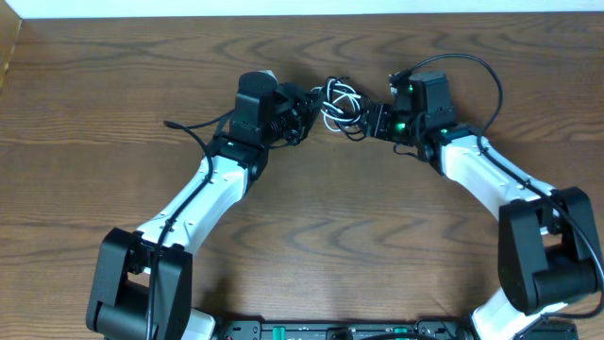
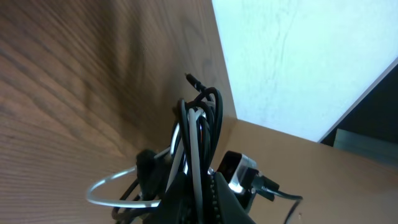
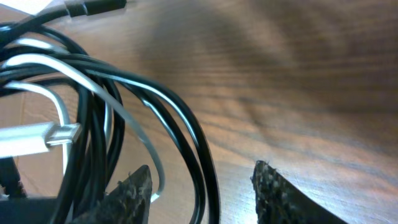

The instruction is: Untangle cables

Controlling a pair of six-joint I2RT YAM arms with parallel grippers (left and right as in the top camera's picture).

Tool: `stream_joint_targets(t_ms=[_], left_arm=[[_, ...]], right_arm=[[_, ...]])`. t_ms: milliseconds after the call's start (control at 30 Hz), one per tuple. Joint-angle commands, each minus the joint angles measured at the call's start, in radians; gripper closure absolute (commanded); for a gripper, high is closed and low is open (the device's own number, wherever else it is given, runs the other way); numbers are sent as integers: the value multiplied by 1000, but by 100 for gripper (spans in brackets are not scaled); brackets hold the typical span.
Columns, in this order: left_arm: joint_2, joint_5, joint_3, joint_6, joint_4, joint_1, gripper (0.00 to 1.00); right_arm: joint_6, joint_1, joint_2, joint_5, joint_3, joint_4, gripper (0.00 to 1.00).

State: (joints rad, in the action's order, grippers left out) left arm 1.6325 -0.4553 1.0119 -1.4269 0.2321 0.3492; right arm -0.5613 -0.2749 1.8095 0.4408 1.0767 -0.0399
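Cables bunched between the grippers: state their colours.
Black cables with a white cable among them; clearest in the right wrist view.

You have tangled bundle of thin black and white cords (image 1: 341, 104) at 12 o'clock held above table, just past centre. Loops packed tight, white strands woven through black.

Left wrist view: strands rise together, steep. Thin white cord (image 2: 194, 143) sandwiched between black cords (image 2: 213, 118). White loop bulges toward 8 o'clock. Small black plug (image 2: 191, 79) sticks out at top, pointing 11 o'clock.

Right wrist view: white plug with silver tip (image 3: 56, 135) at 9 o'clock, lying level, tip toward 3 o'clock. Black strands arc from 10 down to 6 o'clock.
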Motion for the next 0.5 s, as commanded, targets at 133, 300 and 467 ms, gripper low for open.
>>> stream_joint_targets(t_ms=[133, 300, 467], left_arm=[[-34, -54, 17, -69, 97, -16, 93], [-34, -79, 17, -68, 190, -73, 93], [-34, -157, 17, 23, 189, -153, 93]], right_arm=[[-55, -20, 79, -73, 9, -11, 81], [-21, 13, 74, -117, 9, -75, 99], [106, 106, 0, -116, 9, -174, 99]])
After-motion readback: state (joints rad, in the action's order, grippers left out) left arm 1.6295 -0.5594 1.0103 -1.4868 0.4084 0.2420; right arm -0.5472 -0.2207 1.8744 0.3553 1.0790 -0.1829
